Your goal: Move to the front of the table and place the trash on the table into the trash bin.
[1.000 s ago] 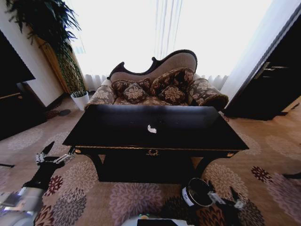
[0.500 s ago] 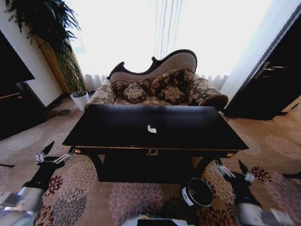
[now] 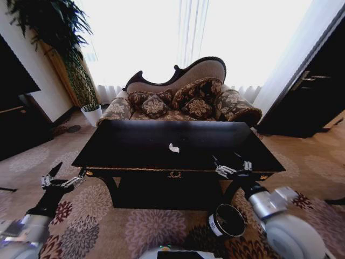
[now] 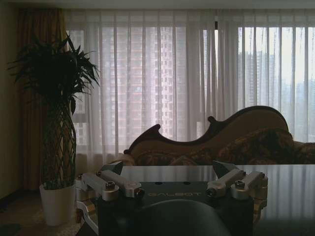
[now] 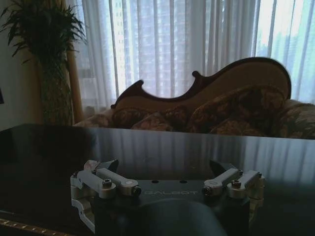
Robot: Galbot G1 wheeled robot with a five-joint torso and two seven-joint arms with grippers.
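Right gripper (image 3: 233, 168), jaws spread, hovers over the table (image 3: 135, 145) edge; it should reach toward eleven o'clock, squarely over the wad (image 3: 173, 148), left gripper (image 3: 61, 178) also spread, idle.

Long glossy black wooden table (image 3: 135, 148) with gold edge trim stands square ahead, a gold emblem centred on its front rail. One small white crumpled paper wad (image 3: 173, 148) lies near the middle of the top. Down on the patterned carpet by the table's front right leg sits the small black cylindrical trash bin (image 3: 227, 220), upright, pale rim, white side label.
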